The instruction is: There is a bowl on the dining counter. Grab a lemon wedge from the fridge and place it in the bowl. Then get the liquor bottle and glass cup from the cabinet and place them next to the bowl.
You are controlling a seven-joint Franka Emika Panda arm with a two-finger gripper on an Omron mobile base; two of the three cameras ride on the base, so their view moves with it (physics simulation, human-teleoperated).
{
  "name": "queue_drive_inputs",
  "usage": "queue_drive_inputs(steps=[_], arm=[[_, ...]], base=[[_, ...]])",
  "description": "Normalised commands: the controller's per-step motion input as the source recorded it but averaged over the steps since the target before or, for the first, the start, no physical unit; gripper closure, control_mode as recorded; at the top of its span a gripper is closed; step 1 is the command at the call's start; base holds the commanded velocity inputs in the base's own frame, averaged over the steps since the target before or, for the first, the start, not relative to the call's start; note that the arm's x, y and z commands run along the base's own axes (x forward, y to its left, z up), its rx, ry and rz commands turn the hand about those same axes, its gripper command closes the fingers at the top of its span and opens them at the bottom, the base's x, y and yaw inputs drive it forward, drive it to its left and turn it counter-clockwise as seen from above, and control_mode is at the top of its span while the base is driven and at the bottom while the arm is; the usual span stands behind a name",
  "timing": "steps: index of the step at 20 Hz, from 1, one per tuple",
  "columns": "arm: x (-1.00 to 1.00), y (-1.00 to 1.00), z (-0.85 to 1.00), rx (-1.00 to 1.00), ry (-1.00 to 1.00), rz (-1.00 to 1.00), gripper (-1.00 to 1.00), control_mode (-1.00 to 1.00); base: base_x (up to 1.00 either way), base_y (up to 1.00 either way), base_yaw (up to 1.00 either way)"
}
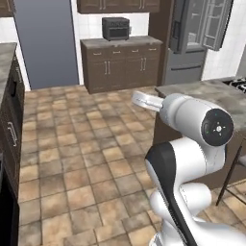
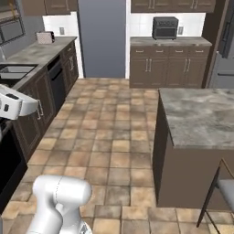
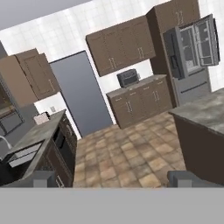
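At the far left of the hand view, a sink (image 3: 19, 153) is set into the left bench (image 3: 41, 131), with a toaster (image 3: 42, 117) standing farther back on the same top. A dark dishwasher front (image 2: 57, 82) sits in the drawer units below that bench. Brown wall cabinets (image 3: 30, 78) hang above.

Centre: a tiled floor (image 2: 109, 132) runs back to a tall grey panel (image 2: 101, 36). To the right of the panel, a black microwave oven (image 2: 165, 27) rests on a low brown unit (image 2: 167, 64).

The claw (image 3: 113, 179) is empty and spread wide — its two finger tips (image 3: 43, 178) stand well apart at the bottom of the hand view, pinching nothing.

Right: the fridge (image 3: 192, 57) stands against the back wall with its upper doors swung open; the interior is too small to resolve. In front of it, the dining bench (image 2: 201, 114) shows a marble top with a gas hob set into it, with a grey-cushioned stool (image 2: 221, 192) beside its near end.
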Motion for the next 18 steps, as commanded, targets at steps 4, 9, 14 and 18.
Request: queue_drive_inputs(steps=[4,9,14,18], arm=[[0.00,0.00,0.00,0.00,0.00,0.00,-1.00,1.00],[0.00,0.00,0.00,0.00,0.00,0.00,-1.00,1.00],[0.00,0.00,0.00,0.00,0.00,0.00,-1.00,1.00],[0.00,0.00,0.00,0.00,0.00,0.00,-1.00,1.00]], base=[[1.00,0.02,-0.11],[1.00,0.08,-0.18],[1.00,0.12,-0.19],[1.00,0.12,-0.18]])
